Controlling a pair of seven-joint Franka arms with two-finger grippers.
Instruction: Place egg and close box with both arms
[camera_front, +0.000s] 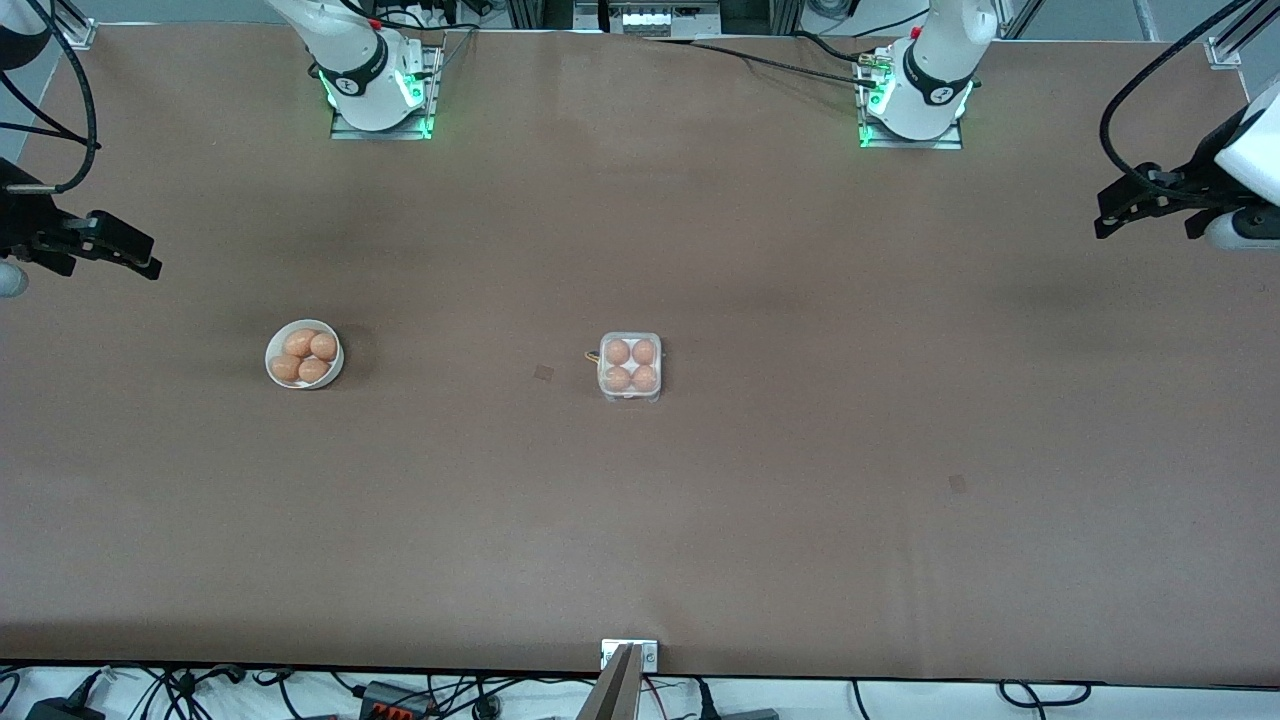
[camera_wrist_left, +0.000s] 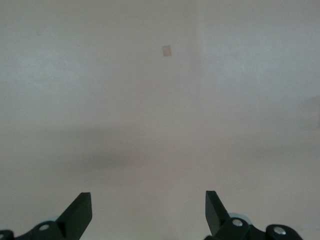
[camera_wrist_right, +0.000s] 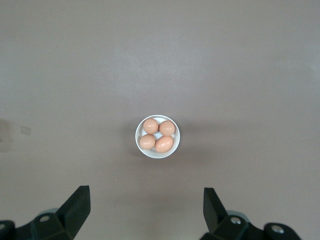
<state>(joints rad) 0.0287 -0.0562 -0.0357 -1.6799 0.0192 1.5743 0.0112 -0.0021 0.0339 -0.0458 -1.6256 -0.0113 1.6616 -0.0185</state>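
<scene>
**A:** So where's everything at? The box sits mid-table with all four cups filled and the lid looks down already. The bowl, toward the right arm's end, has four more eggs.

**B:** Yeah, only the right arm is parked. The right gripper hangs over the table near the bowl, jaws wide apart, holding nothing. The left gripper is over bare table at its own end, also spread and empty.

**A:** I'd just check the lid latch, pressing gently from both sides.
</scene>
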